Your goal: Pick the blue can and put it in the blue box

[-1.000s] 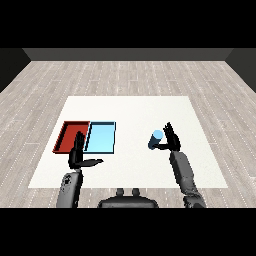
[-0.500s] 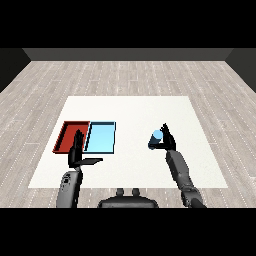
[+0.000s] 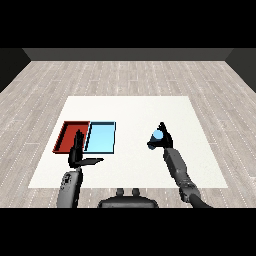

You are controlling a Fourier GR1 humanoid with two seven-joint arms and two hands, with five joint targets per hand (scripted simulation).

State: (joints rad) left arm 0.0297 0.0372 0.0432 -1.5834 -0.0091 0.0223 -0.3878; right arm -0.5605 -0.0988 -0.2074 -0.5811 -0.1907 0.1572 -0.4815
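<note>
Can (image 3: 157,135), blue, stood on the table with my right hand (image 3: 162,141) closing around it, right of the blue tray (image 3: 101,137) and apart from it. My left hand (image 3: 78,154) was relaxed, grasping nothing, near the red tray (image 3: 67,136).

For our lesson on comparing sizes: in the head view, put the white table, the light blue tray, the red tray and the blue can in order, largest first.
1. White table, far the largest.
2. Light blue tray and red tray: these look alike, so no ranking; the left hand covers part of the red one.
3. Blue can, smallest, with the right hand closing around it.
</note>
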